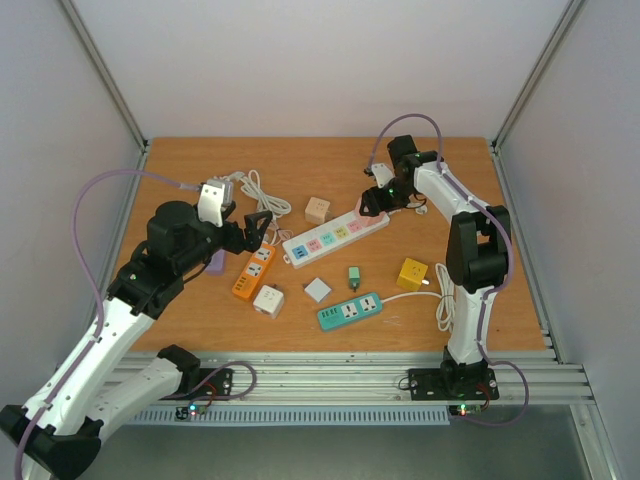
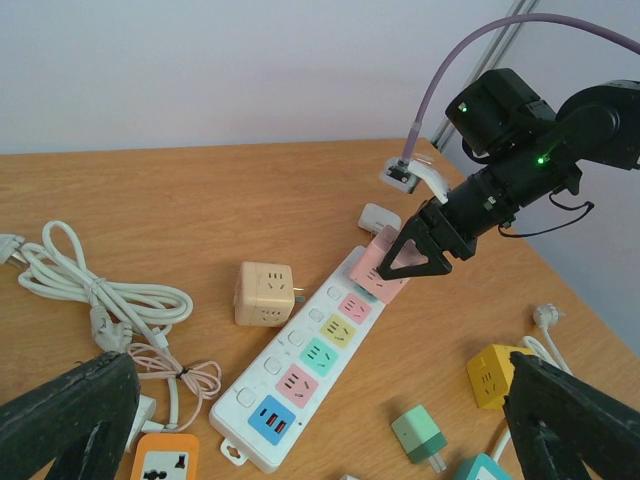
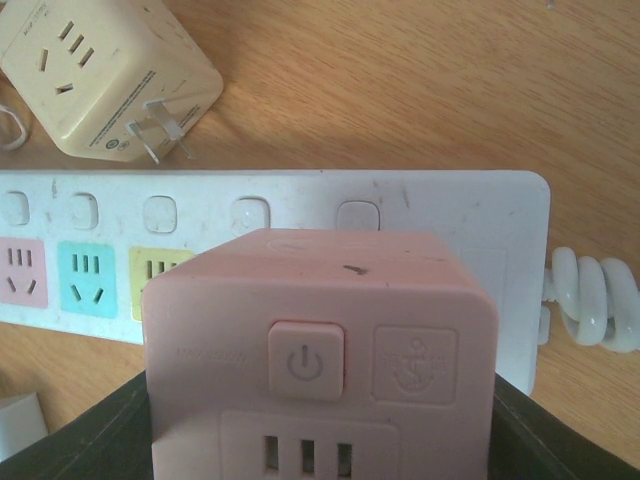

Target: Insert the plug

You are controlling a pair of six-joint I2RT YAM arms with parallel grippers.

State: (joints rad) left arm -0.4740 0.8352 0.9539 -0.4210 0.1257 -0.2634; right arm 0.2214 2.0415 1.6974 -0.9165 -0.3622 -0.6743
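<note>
Right gripper [image 1: 375, 200] is up at the far end of the white power strip [image 1: 335, 238], jaws closed on the pink cube plug [image 3: 320, 350]. The black fingers [image 2: 432, 262] pinch it from both sides. In the wrist view the cube fills the space between those fingers, power button facing the camera. The strip lies crosswise right beneath it, and its coloured sockets run off to the hand's left. Whether the prongs are in a socket, I cannot tell: the cube hides that spot. The left wrist view shows the pink cube [image 2: 380, 270] down at the strip's [image 2: 300, 370] last socket, touching or just above it.

A beige cube [image 3: 100, 70] sits beyond the strip, off to the left of the right hand, prongs pointing toward the strip.

Left gripper [image 1: 255, 228] hangs with its fingers [image 2: 65, 420] spread wide and nothing between them. The orange power strip [image 1: 253, 271] lies just below it, a coiled white cable [image 2: 90, 290] is beyond it, and a yellow cube [image 2: 490, 375] is to its right.
</note>
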